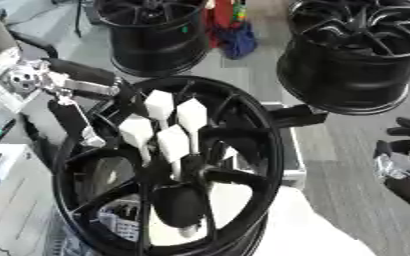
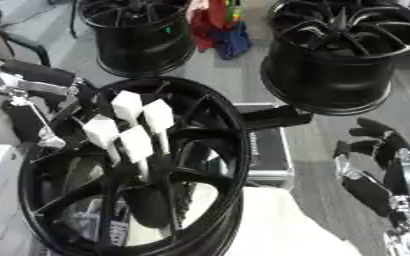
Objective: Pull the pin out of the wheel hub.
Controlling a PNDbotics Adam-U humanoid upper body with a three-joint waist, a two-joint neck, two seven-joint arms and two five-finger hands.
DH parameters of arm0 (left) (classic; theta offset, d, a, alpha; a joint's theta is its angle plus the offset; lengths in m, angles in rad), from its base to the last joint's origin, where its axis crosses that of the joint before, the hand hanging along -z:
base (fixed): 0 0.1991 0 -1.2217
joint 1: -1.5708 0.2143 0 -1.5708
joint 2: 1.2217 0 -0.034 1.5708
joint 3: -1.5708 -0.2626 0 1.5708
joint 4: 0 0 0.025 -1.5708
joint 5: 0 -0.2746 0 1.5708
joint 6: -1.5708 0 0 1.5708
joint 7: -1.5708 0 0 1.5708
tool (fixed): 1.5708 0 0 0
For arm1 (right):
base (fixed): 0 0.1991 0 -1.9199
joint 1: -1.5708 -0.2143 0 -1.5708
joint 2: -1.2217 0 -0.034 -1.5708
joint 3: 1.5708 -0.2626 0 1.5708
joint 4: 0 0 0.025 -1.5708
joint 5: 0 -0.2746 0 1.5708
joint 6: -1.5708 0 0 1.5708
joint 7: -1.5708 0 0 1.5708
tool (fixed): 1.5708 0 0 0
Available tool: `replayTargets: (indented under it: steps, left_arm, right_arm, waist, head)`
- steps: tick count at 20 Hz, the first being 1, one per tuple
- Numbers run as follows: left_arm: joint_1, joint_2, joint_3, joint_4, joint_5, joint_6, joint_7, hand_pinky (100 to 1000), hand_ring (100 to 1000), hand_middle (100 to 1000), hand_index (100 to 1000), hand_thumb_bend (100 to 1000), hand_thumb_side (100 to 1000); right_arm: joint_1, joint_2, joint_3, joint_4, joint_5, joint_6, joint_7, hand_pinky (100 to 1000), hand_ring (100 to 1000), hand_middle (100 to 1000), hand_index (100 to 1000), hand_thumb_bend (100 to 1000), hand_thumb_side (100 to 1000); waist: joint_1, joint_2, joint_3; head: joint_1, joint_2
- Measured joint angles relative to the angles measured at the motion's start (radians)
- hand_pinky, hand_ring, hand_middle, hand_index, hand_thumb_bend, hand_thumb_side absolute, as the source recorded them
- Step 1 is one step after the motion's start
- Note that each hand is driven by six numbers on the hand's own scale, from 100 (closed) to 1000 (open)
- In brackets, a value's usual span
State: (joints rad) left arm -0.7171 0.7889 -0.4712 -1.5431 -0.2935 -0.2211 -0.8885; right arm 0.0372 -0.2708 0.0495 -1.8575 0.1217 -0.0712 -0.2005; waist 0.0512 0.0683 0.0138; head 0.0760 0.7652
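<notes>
A large black spoked wheel hub point(image 1: 261, 150) stands tilted in front of me and fills the middle of both views. My left hand point(image 1: 175, 150) is raised over the upper left of its rim, fingers open. Its arm point(image 1: 73, 82) comes in from the upper left. Low in the hub a small pale thing point(image 1: 189, 231) shows; I cannot make out whether it is the pin. Nothing shows held in the left hand. My right hand point(image 2: 370, 150) hangs at the right edge, apart from the hub, fingers relaxed and holding nothing.
Two more black wheel rims stand behind, one at the back left point(image 1: 156, 35) and one at the back right point(image 1: 357, 60). A black case with silver edges point(image 2: 265, 147) lies right of the hub. Red and blue cloth point(image 1: 230, 30) lies between the rims. A white surface point(image 1: 318, 227) lies lower right.
</notes>
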Motion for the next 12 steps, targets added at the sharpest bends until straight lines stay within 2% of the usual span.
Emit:
replayTargets:
  steps: [3,8,12]
  left_arm:
    - [0.000,-0.005,0.001,0.003,-0.010,0.000,0.000,775,719,805,885,334,150]
    - [0.000,-0.007,-0.003,0.005,-0.015,-0.003,0.003,735,662,748,847,287,115]
    - [0.005,-0.009,-0.022,0.018,-0.016,-0.007,0.006,721,637,721,831,286,107]
  right_arm:
    - [0.000,0.000,0.000,0.000,0.000,0.000,0.000,730,593,661,807,186,100]
    - [0.000,0.000,0.000,0.003,0.000,0.000,0.000,730,593,661,807,185,100]
    - [0.000,0.000,0.000,0.005,0.000,0.000,0.000,730,593,661,807,185,100]
  waist:
    - [0.000,0.000,0.000]
    - [0.000,0.000,0.000]
    - [0.002,0.000,0.000]
  head:
    - [0.000,0.000]
    - [0.000,0.000]
    - [0.000,0.000]
